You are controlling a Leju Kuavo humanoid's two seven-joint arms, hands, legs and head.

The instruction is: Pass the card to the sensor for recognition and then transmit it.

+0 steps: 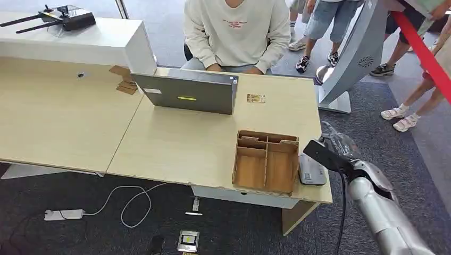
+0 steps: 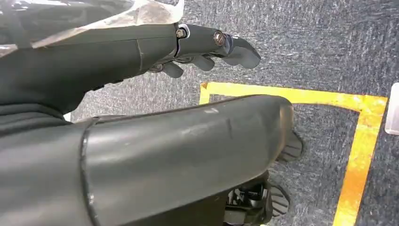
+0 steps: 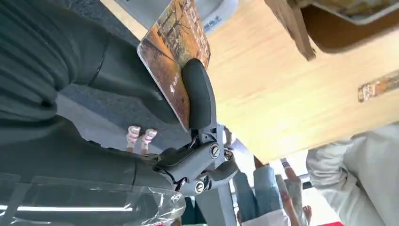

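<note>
My right hand (image 1: pixel 336 150) hovers at the table's front right corner, just above and to the right of the grey card sensor (image 1: pixel 312 171). In the right wrist view its thumb (image 3: pixel 199 92) pinches an orange-brown picture card (image 3: pixel 173 52) against the fingers, with the card's far end close to the pale sensor (image 3: pixel 214 16). A second card (image 1: pixel 256 98) lies flat on the table beside the laptop. My left hand (image 2: pixel 202 49) hangs over the carpet, fingers loosely apart and holding nothing.
A cardboard organiser (image 1: pixel 266 159) stands just left of the sensor. A grey laptop (image 1: pixel 186 93) faces a seated person (image 1: pixel 236 32) across the wooden table (image 1: pixel 175 143). A grey kiosk (image 1: pixel 356 53) and several standing people are at the right.
</note>
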